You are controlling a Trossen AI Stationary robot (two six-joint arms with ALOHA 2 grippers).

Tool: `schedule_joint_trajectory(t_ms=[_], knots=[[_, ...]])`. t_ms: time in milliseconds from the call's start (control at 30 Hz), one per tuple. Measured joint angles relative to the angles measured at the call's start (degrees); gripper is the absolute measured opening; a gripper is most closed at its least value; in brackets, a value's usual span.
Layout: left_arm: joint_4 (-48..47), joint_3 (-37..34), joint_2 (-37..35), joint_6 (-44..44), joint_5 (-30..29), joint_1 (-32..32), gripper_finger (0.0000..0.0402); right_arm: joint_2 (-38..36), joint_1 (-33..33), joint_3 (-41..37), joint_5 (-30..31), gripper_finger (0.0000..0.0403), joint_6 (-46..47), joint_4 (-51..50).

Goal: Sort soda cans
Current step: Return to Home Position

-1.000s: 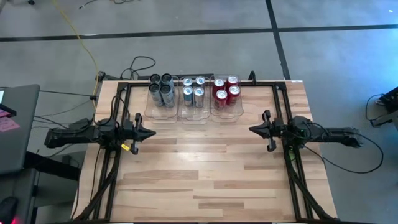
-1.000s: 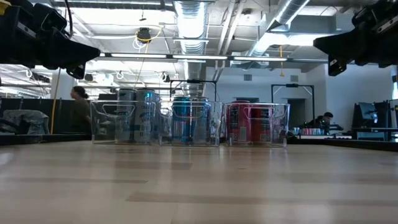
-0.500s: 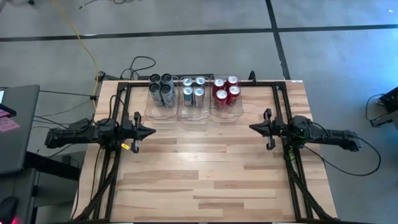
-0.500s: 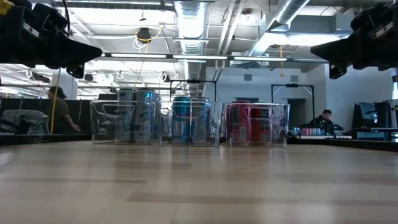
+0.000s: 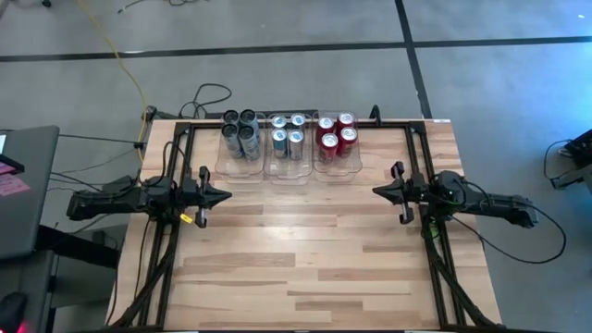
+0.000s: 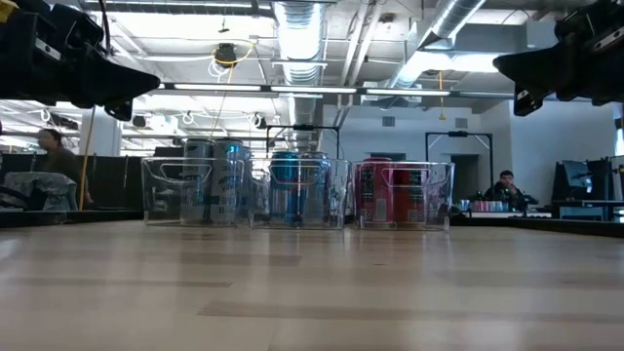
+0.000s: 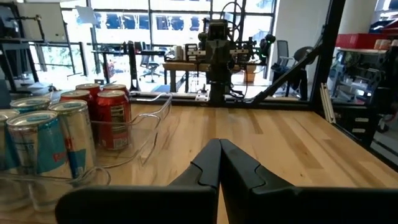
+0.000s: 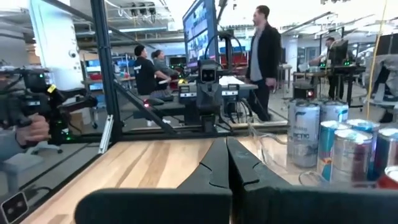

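Observation:
Three clear bins stand side by side at the table's far edge. The left bin holds several dark grey soda cans. Several silver-and-blue cans stand upright in the middle bin, and several red cans in the right bin. My left gripper hovers level over the table's left side, shut and holding nothing. My right gripper hovers level over the right side, also shut and holding nothing. Both point toward the table's middle, clear of the bins.
A black frame runs along the table's far edge and down both sides under the arms. Bare wood fills the middle and near part of the table. In the room behind it are people, desks and equipment.
Both grippers have stayed shut and in place. A person in the room behind the table has walked toward the left.

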Motion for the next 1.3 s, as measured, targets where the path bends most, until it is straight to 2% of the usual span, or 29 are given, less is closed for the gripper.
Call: schedule_joint_trajectory(t_ms=[267, 367, 567, 1300], knots=[[0.02, 0.0, 0.15, -1.3, -0.02, 1.65, 0.0, 0.0, 0.0, -0.02, 0.99, 0.0003, 0.37, -1.29], [-0.35, 0.0, 0.16, -1.92, 2.16, 1.62, 0.0, 0.0, 0.0, -0.02, 2.85, 0.001, -0.08, -2.88], [-0.38, 0.0, 0.17, -2.66, 2.6, 1.6, 0.0, 0.0, 0.0, -0.04, 3.4, 0.0013, -0.04, -6.68], [-0.4, 0.0, 0.17, -1.6, 2.51, 1.6, 0.0, 0.02, 1.33, -0.02, 3.42, 0.0013, 1.3, -6.92]])
